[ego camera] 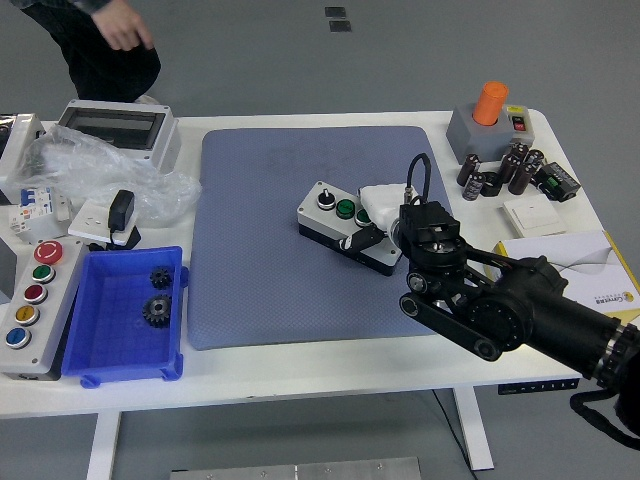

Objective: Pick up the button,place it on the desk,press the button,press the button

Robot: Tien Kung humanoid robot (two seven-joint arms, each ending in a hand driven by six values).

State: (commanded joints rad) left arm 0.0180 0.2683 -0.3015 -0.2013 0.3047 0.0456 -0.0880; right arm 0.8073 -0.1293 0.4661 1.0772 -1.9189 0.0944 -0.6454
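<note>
Fingers of the robot's white right hand (385, 225) are curled around the right end of the white-topped, black-based three-button control box (345, 226), gripping it. That box lies right of centre on the blue-grey mat (260, 260) covering the white desk (300, 365). Near the desk's front left corner sits a blue plastic tray (105, 345) with two dark gears (157, 295).

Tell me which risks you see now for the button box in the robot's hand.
The right hand grips only the right end of the button box, so it could tilt or slip free. Its fingers lie near the green button, which could be pressed too early. The left arm is not in view.
</note>
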